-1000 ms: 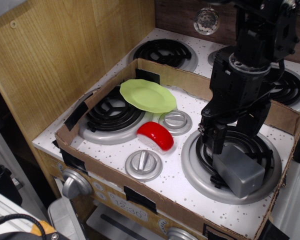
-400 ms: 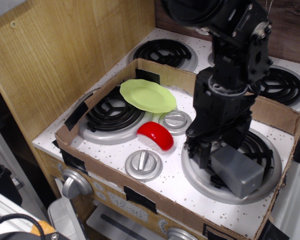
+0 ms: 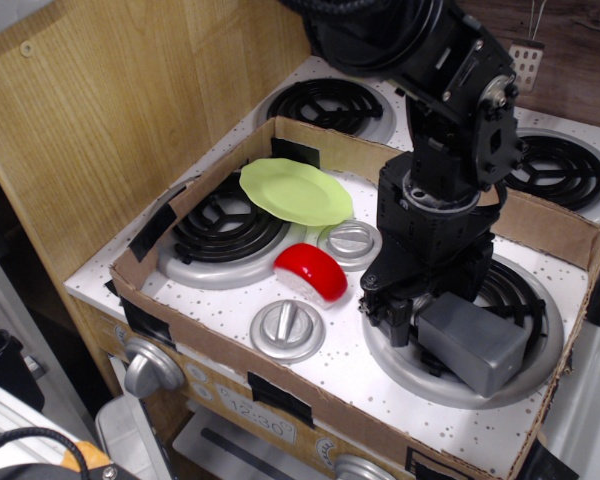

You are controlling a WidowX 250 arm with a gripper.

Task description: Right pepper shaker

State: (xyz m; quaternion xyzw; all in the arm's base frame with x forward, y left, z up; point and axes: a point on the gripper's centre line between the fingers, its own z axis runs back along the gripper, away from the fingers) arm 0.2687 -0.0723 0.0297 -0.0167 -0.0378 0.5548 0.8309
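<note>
Pepper shaker (image 3: 475, 345): grey block lying flat on the front right burner (image 3: 400, 362), long side running left to right.
Gripper (image 3: 398, 322): low at the shaker's left end; the shaker lies to its right.
Jaws: open.
Behind: green plate (image 3: 295, 190).

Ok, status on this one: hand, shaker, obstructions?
Hand down at left end of pepper shaker, jaws open. Shaker lying flat on right burner. Nothing blocking.
</note>
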